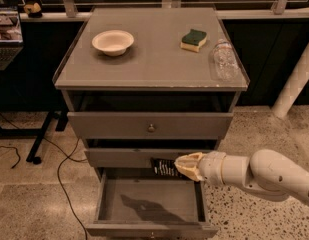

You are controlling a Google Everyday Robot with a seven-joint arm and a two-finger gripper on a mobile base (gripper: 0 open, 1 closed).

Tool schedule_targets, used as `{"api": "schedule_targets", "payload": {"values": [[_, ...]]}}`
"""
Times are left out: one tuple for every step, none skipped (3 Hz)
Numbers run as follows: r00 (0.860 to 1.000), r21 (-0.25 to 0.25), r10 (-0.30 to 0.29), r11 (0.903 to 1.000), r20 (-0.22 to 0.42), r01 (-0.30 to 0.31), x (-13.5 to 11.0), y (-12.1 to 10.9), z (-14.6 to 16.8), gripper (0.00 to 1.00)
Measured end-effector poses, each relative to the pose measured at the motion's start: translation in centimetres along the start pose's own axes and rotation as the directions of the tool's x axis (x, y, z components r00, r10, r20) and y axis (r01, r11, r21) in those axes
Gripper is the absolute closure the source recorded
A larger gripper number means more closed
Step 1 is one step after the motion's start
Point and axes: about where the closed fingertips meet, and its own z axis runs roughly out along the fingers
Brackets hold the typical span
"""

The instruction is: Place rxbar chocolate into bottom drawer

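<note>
The rxbar chocolate (164,168) is hanging above the rear of the open bottom drawer (101,204), just before the middle drawer (124,157). The gripper (183,166), reaching in from the right, is clamping the bar's right end. A bowl (113,42), sponge (194,39) and bottle (225,61) are sitting on the cabinet top (149,64).

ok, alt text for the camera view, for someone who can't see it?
A robot arm's pincer, reaching in from the right, holds a black rxbar chocolate by one end above the open bottom drawer of a grey cabinet. On the cabinet's top are a white bowl, a green-and-yellow sponge and a clear plastic bottle lying on its side.
</note>
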Motion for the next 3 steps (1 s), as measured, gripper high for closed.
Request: {"api": "schedule_targets", "payload": {"values": [[0.999, 0.021, 0.050, 0.9985, 0.013, -0.050, 4.3, -1.2, 1.2, 1.00], [0.996, 0.025, 0.091, 0.9955, -0.002, -0.091, 8.4, -2.0, 2.7, 1.00], [0.991, 0.030, 0.132, 0.9909, -0.034, -0.131, 11.8, -2.7, 4.0, 1.00]]}}
